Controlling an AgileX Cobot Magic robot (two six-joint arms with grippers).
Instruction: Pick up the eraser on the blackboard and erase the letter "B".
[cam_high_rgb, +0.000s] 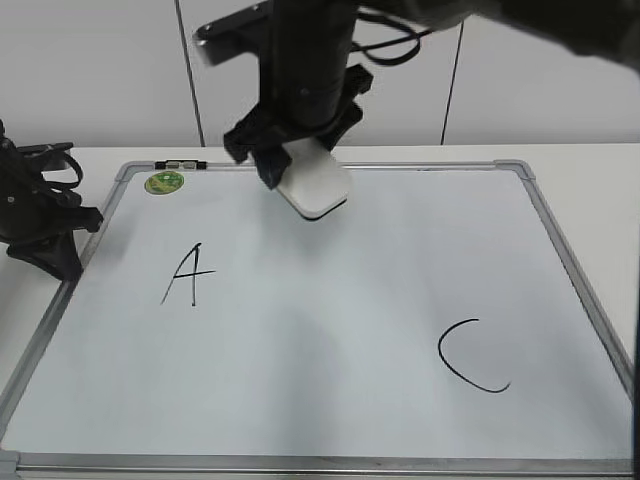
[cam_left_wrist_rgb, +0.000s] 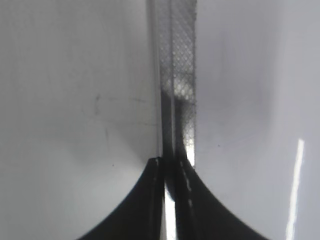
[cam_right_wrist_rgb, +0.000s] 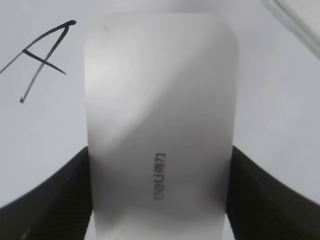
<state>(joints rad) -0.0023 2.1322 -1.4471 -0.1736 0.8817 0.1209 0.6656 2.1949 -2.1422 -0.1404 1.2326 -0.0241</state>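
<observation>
Clamped between the two dark fingers (cam_right_wrist_rgb: 55, 195) of the right gripper (cam_high_rgb: 295, 165) is the eraser (cam_right_wrist_rgb: 160, 125), a white rounded block that fills most of the right wrist view, its small grey lettering facing up and a finger pressed against each long side. From across the room the same eraser (cam_high_rgb: 314, 186) sits tilted under the black arm, over the upper part of the blackboard (cam_high_rgb: 330, 420), just below the board's top frame rail; whether its underside touches the white surface or hangs just above it, I cannot tell. Measured from the eraser, the black letter "A" (cam_high_rgb: 189, 274) lies to the lower left, well apart, and it also shows at the upper left corner of the right wrist view (cam_right_wrist_rgb: 42, 57). The black "C" (cam_high_rgb: 470, 356) is farther off, to the eraser's lower right. The round green sticker (cam_high_rgb: 164, 182) sits to the eraser's left, near the board's top left corner. No letter "B" shows anywhere on the board in these views. Far to the eraser's left, at the board's left edge, the left gripper (cam_high_rgb: 55, 250) rests low on the white tabletop (cam_high_rgb: 590, 170); its wrist view shows the two dark fingers (cam_left_wrist_rgb: 150, 200) drawn nearly together, only a narrow gap between them, over the silver frame strip (cam_left_wrist_rgb: 180, 75).
</observation>
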